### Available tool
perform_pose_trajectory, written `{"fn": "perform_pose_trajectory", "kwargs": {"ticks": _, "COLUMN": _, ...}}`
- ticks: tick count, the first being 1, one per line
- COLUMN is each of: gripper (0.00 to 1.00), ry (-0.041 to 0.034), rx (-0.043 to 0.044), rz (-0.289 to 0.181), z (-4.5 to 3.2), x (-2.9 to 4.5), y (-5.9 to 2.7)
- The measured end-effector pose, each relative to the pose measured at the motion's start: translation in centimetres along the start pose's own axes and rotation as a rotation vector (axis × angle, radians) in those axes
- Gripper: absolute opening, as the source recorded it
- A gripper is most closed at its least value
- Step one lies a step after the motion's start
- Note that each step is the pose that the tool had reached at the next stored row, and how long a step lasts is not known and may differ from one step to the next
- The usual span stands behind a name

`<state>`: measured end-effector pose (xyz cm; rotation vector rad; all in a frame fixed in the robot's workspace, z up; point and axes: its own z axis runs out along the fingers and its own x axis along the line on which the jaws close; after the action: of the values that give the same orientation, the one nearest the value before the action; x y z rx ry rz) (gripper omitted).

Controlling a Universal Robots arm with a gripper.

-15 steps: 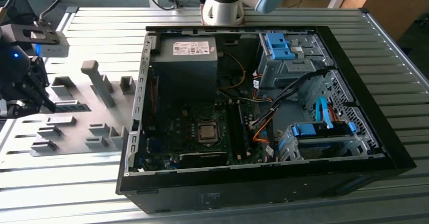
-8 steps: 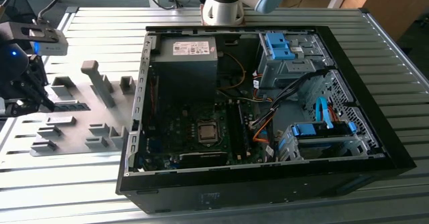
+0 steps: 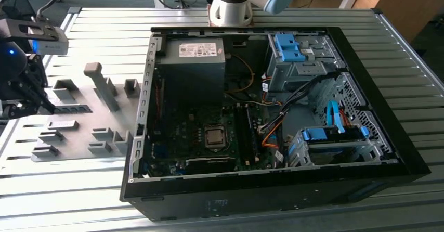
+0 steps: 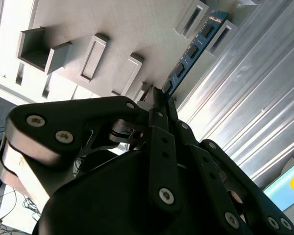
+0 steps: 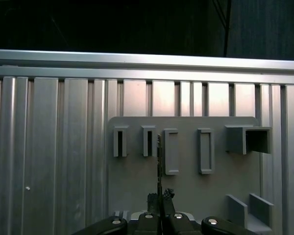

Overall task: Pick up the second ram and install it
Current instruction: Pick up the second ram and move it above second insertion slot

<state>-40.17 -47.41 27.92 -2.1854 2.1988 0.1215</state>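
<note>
Jaws of the gripper [image 4: 159, 98] clamped on one end of the second ram [image 4: 193, 46], held edge-on over the grey fixture plate [image 5: 132, 181], between two blocks [image 5: 171, 152]. Risk: end-only grip, so a knock on either block could twist it loose

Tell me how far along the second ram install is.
Done: the tool is shut on the second ram. In hand: it holds the ram over the grey fixture plate, at the exterior view's left. Left: the install itself; the ram is not yet in the open computer case.
</note>
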Motion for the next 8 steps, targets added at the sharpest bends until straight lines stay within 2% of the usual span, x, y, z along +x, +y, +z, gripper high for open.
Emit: {"fn": "perform_pose_trajectory", "kwargs": {"ticks": 8, "gripper": 0.14, "ry": -0.0001, "rx": 0.0001, "rz": 0.000, "z": -0.51, "x": -0.04, "y": 0.01}}
